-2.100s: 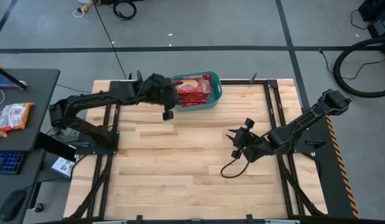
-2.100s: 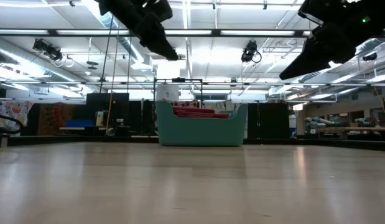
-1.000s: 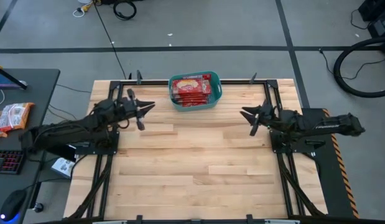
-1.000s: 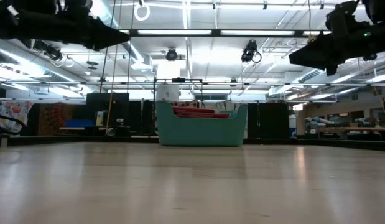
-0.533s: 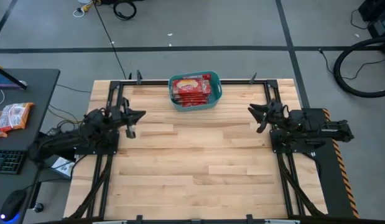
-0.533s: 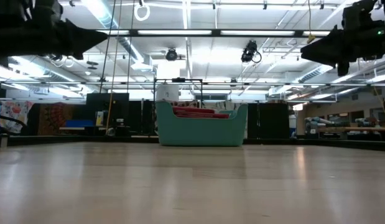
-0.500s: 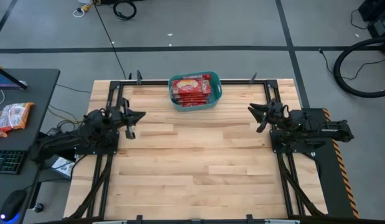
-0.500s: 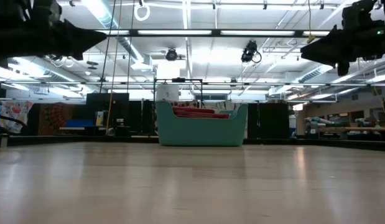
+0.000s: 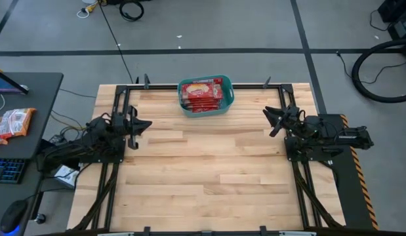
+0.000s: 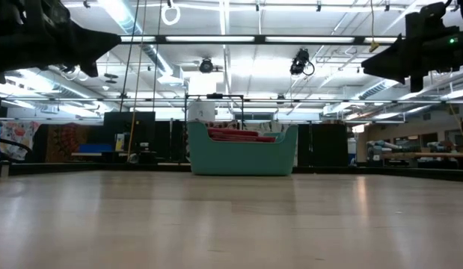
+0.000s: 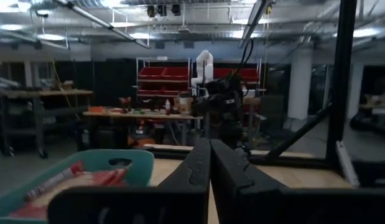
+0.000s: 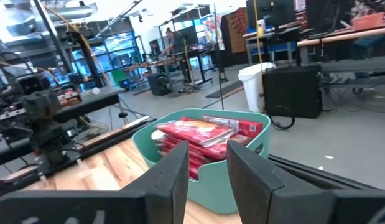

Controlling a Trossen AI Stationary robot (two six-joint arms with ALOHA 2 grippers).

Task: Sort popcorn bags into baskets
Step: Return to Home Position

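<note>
Basket [image 9: 229, 98] of popcorn bags [image 9: 201, 92] at far table [image 9: 203, 172] edge; left fingers [image 11: 193, 169] closed, right fingers [image 12: 171, 178] slightly parted, both empty.

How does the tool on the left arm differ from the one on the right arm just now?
The left tool has its fingers pressed together; the right tool has its fingers apart, with a gap. The left tool sits by the table's left edge, the right tool by its right edge. Both hold nothing and point inward, clear of the teal tub of popcorn bags.
</note>
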